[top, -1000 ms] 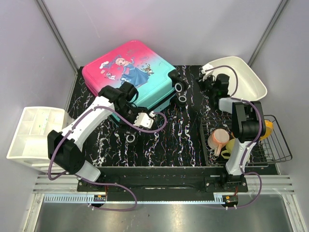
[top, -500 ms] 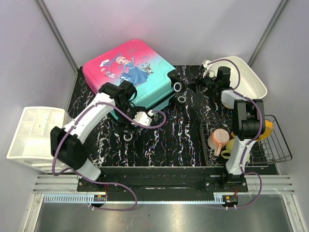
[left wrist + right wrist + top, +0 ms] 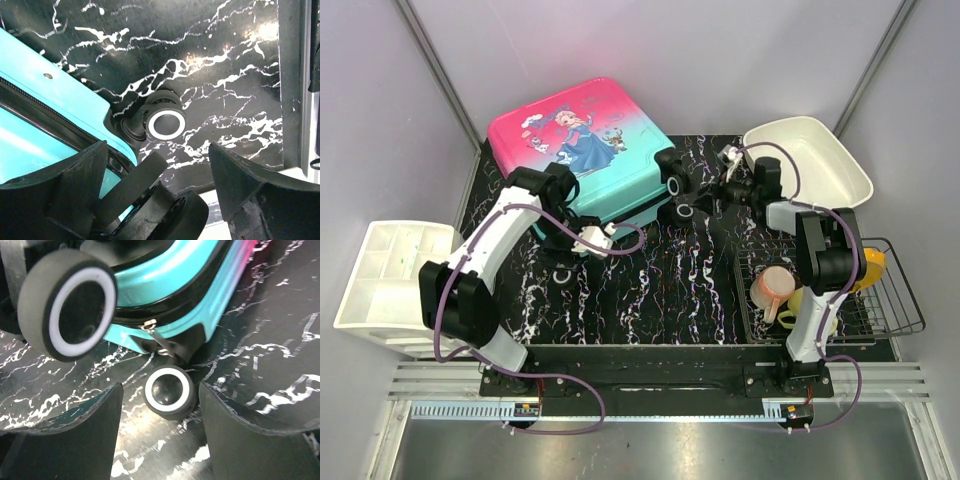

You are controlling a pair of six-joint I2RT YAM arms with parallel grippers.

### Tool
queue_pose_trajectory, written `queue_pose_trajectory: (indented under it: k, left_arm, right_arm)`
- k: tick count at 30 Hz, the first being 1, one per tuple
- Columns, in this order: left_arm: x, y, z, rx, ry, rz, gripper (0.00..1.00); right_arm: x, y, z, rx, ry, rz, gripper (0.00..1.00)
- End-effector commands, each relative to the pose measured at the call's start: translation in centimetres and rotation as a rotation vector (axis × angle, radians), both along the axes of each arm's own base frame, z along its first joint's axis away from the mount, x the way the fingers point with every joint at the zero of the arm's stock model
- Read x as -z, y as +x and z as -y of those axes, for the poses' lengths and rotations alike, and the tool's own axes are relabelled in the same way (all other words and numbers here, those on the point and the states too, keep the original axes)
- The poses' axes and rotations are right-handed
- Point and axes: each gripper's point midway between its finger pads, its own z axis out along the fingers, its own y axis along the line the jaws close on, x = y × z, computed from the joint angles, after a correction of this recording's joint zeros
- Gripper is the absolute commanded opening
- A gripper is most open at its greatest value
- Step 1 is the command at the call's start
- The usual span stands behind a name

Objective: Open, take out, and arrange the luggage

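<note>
The luggage point(image 3: 585, 150) is a hard-shell child's suitcase. It is pink at its far end and turns to teal at its near end, and a cartoon princess is printed on the upper shell. It lies on its broad side, shut, with the print upward, at about 11 o'clock on the black marbled table point(image 3: 700, 280), turned diagonally. Its wheel end points toward about 4 o'clock. The wheels point(image 3: 169, 391) are black with a white ring. The zip is closed, and a small metal pull point(image 3: 150, 325) hangs at the seam.
</note>
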Motion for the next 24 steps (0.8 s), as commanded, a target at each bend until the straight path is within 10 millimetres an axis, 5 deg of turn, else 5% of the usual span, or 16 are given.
queue_pose_trajectory:
  k: [1, 14, 24]
  left_arm:
    - [1.4, -0.6, -5.1, -0.052, 0.17, -0.075, 0.86]
    - [1.3, 0.4, -6.7, -0.09, 0.175, -0.053, 0.84]
    - [1.4, 0.6, -8.1, -0.101, 0.206, -0.061, 0.82]
  right_arm:
    - [-3.8, 0.1, -3.9, 0.011, 0.067, 0.165, 0.71]
    - [-2.0, 1.3, -8.5, 0.038, 0.098, 0.18, 0.68]
    - [-1.8, 2.0, -7.2, 0.09, 0.053, 0.2, 0.63]
